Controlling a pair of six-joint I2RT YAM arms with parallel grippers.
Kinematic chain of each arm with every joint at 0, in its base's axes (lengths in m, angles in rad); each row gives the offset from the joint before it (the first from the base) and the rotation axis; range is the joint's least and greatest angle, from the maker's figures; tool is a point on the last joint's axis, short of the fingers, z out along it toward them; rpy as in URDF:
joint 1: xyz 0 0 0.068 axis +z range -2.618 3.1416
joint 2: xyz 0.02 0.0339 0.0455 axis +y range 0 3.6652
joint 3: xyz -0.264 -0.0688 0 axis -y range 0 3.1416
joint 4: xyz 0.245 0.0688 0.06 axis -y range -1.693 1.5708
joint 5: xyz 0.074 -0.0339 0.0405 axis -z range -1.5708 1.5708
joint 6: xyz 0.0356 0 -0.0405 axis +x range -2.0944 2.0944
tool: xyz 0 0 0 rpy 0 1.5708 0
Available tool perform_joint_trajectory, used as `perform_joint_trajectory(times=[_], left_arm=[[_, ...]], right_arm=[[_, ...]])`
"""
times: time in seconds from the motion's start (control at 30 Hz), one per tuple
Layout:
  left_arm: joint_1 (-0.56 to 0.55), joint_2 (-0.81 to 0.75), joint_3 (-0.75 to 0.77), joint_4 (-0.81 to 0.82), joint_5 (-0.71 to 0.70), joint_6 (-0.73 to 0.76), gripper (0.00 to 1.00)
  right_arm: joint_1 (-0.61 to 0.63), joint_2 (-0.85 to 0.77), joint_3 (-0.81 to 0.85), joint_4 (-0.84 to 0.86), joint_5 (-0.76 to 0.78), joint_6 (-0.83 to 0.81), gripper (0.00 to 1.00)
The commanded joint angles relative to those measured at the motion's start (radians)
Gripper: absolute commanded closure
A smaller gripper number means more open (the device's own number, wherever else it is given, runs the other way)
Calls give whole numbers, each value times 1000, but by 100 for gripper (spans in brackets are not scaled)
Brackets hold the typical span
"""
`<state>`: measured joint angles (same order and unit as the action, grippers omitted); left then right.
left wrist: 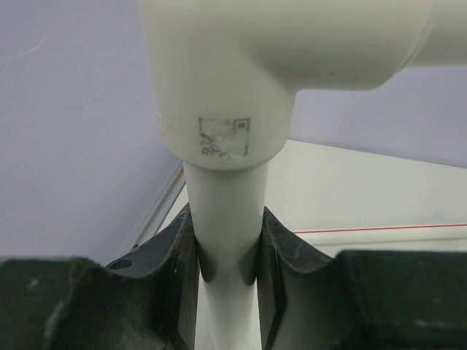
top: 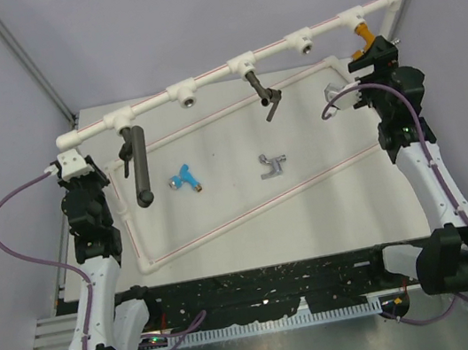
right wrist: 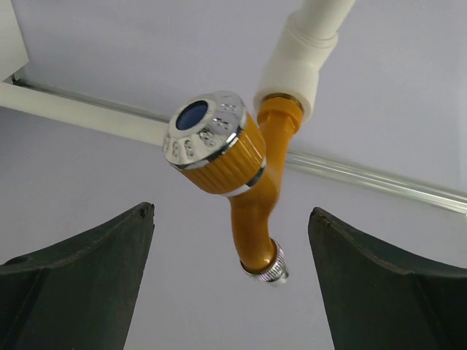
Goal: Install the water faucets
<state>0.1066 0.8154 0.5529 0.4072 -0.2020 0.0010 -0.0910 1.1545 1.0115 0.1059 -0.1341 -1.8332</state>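
The orange-gold faucet [right wrist: 248, 189] sits screwed into the right-end socket of the white pipe [top: 266, 44]; it also shows in the top view [top: 363, 35]. My right gripper [right wrist: 230, 219] is open just below it, fingers either side, not touching. My left gripper [left wrist: 228, 248] is shut on the white pipe's upright leg [left wrist: 225, 219] under its left elbow [top: 70, 162]. The bright blue faucet [top: 185, 179] and the silver-grey faucet [top: 273, 165] lie loose on the table inside the pipe frame.
A long dark grey cylinder [top: 139, 166] hangs from the first socket on the left, and a dark grey fitting [top: 263, 94] hangs from the middle socket. Two open sockets [top: 189, 101] [top: 306, 46] face me. Grey walls close the back and sides.
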Motion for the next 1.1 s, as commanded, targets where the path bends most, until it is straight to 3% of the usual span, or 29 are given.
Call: perform_joint_trajectory(times=[0.0, 0.37, 0.63, 0.77, 0.9, 1.07], left_arm=[[4, -24, 13, 88, -28, 36, 100], [4, -25, 13, 88, -28, 39, 100], [4, -28, 10, 88, -30, 40, 100], [4, -27, 10, 88, -27, 39, 100], [2, -27, 10, 90, -25, 36, 100], [4, -28, 10, 90, -25, 36, 100]], right_arm=[[4, 33, 44, 110, 48, -60, 11], [5, 129, 72, 233, 74, -2, 25], [27, 131, 68, 249, 39, 276, 45], [31, 102, 82, 210, 1, 573, 62], [30, 85, 104, 201, -24, 1014, 77], [16, 93, 139, 264, -56, 1533, 84]])
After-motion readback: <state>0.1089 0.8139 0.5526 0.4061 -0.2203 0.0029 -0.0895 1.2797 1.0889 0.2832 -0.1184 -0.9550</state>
